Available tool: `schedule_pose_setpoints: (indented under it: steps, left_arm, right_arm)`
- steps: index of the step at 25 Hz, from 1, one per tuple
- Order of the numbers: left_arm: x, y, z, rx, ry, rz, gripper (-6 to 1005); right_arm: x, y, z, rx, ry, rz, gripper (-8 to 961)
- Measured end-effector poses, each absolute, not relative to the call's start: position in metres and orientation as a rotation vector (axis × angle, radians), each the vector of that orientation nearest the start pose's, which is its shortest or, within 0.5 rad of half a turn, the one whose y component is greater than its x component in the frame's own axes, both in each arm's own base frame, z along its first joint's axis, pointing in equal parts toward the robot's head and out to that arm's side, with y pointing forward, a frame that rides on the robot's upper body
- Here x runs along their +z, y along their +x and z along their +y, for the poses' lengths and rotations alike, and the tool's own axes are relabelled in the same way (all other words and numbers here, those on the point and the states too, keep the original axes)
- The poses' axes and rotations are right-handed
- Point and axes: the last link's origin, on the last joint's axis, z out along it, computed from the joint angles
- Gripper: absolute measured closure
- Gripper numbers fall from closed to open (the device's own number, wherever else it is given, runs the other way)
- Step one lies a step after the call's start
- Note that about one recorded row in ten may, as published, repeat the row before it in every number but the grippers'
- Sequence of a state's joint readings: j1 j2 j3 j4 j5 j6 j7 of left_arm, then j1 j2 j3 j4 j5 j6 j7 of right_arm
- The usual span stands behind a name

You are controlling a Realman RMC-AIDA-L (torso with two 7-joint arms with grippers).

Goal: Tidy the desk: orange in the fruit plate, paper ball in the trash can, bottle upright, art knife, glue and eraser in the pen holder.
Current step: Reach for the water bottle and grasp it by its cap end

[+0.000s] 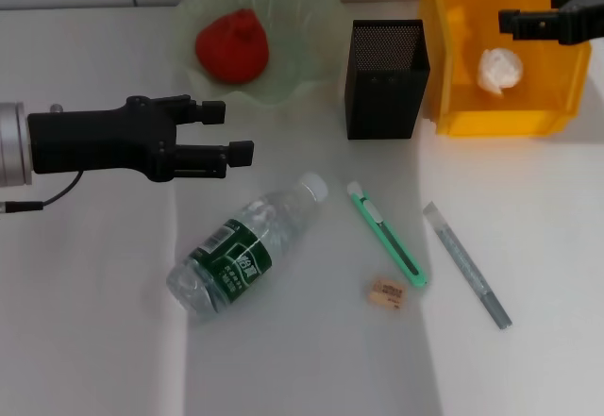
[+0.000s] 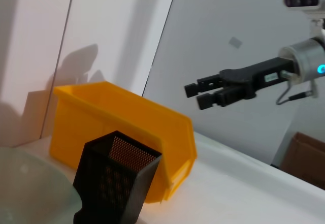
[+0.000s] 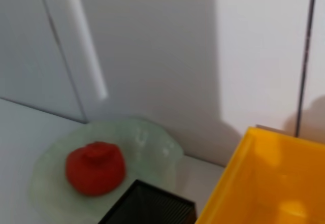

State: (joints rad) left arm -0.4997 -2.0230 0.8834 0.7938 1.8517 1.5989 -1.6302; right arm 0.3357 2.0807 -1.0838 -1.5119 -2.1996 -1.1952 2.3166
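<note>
Nearest the desk's [image 1: 94, 341] front edge: a small tan eraser [image 1: 387, 292], flat, just beside the lower end of a green art knife [image 1: 388, 237]. To the right of that, well apart, a grey glue stick [image 1: 466, 263], lying slanted towards the front right corner. Left of the knife, a clear plastic bottle [image 1: 247, 244] with a green label, on its side, white cap pointing towards the rear right.

Above the bottle and towards the left edge, hovering over the desk: the left gripper [image 1: 232, 131], black, fingers parted by a wide gap with nothing between them.

Further back, near the middle of the rear edge: a black mesh pen holder [image 1: 386, 77], upright, nothing visible inside. Just left of it, a pale green wavy-rimmed fruit plate [image 1: 311, 20] carrying a reddish-orange fruit [image 1: 232, 45], seen also from the right wrist. Just right of the holder, touching or nearly so, a yellow bin serving as trash can [image 1: 444, 48], at the rear right corner, with a white paper ball [image 1: 499, 68] lying inside.

Over that bin, raised above it: the right gripper [image 1: 511, 23], black, reaching in from the right edge. In the left wrist view, fingers wide apart, holding nothing.
</note>
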Motion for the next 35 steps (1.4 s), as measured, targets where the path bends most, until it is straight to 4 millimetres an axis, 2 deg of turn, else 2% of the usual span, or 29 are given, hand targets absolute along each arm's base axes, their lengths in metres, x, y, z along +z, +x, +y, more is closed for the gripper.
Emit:
schedule_pose_setpoints:
  steps: [2, 3, 6, 7, 8, 11, 17, 22, 25, 27, 28, 35]
  left_arm:
    - [0.033, -0.220, 0.344, -0.614, -2.794, -0.794, 136]
    - [0.033, -0.220, 0.344, -0.614, -2.794, -0.794, 136]
    - [0.032, -0.188, 0.350, -0.408, -2.821, -0.850, 136]
    - [0.024, -0.166, 0.353, -0.274, -2.833, -0.853, 136]
    - [0.024, -0.166, 0.353, -0.274, -2.833, -0.853, 136]
    - [0.006, -0.135, 0.359, -0.087, -2.837, -0.833, 136]
    - [-0.038, -0.103, 0.367, 0.177, -2.814, -0.784, 136]
    - [-0.064, -0.101, 0.367, 0.247, -2.785, -0.748, 136]
    - [-0.067, -0.104, 0.369, 0.257, -2.762, -0.753, 135]
    - [-0.070, -0.108, 0.371, 0.273, -2.737, -0.764, 135]
    - [-0.076, -0.120, 0.374, 0.296, -2.695, -0.804, 135]
    - [-0.082, -0.136, 0.377, 0.315, -2.660, -0.862, 135]
  right_arm:
    - [0.090, 0.216, 0.349, 0.374, -2.310, 0.846, 135]
    - [0.087, 0.224, 0.335, 0.416, -2.359, 0.851, 135]
    - [0.074, 0.241, 0.303, 0.569, -2.490, 0.833, 135]
    - [0.070, 0.248, 0.293, 0.625, -2.521, 0.819, 135]
    - [0.067, 0.257, 0.286, 0.664, -2.533, 0.822, 135]
    - [0.053, 0.284, 0.265, 0.778, -2.554, 0.851, 135]
    - [0.029, 0.312, 0.237, 0.980, -2.551, 0.860, 135]
    - [0.021, 0.319, 0.229, 0.988, -2.535, 0.898, 135]
    - [0.018, 0.320, 0.227, 0.986, -2.538, 0.910, 135]
    - [0.015, 0.320, 0.226, 0.987, -2.543, 0.914, 135]
    - [0.014, 0.320, 0.226, 0.988, -2.545, 0.915, 135]
    - [0.008, 0.318, 0.229, 1.002, -2.548, 0.925, 136]
